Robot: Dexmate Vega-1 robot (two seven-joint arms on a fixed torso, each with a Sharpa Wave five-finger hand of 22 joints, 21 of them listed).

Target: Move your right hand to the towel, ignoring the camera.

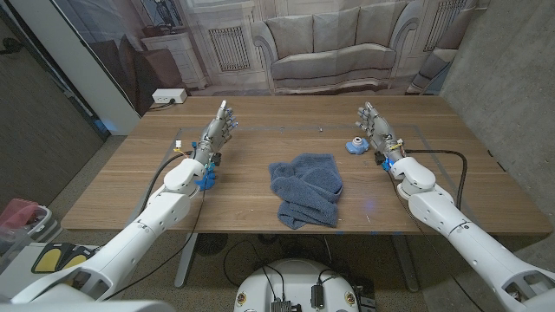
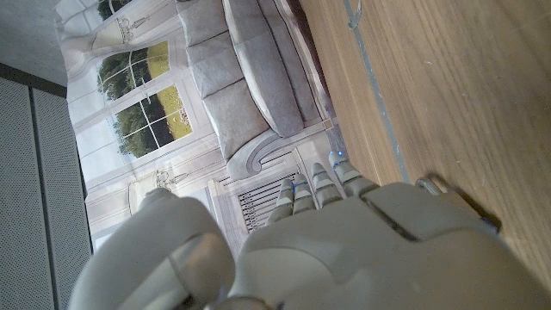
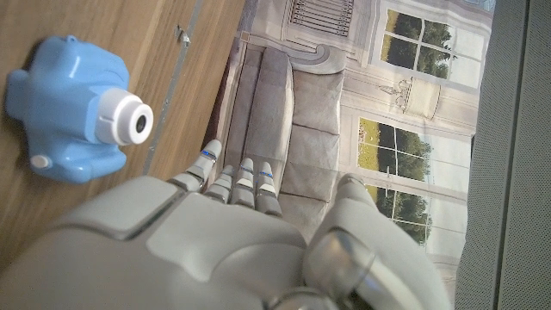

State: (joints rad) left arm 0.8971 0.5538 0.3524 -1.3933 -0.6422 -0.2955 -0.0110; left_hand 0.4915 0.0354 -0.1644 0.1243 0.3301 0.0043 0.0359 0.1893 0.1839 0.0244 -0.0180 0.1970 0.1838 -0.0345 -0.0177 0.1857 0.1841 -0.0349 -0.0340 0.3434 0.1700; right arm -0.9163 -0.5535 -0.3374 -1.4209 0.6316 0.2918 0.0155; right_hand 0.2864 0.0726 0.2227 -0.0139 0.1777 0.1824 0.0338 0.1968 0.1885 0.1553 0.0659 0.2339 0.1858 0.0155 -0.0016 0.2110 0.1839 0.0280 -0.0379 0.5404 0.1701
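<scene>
Fingers of right hand (image 1: 375, 124) apart, holding nothing; left hand (image 1: 218, 126) likewise. Head view: blue towel (image 1: 305, 188) crumpled mid-table, well apart from right hand; toy camera (image 1: 355, 145) just beside it, towel side. Right wrist view: camera (image 3: 73, 114) lens-up near fingertips (image 3: 207, 156).

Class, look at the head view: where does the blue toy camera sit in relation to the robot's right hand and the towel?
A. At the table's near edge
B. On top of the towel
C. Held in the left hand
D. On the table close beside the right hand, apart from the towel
D: the blue toy camera sits on the table just beside the right hand, clear of the towel.
</scene>
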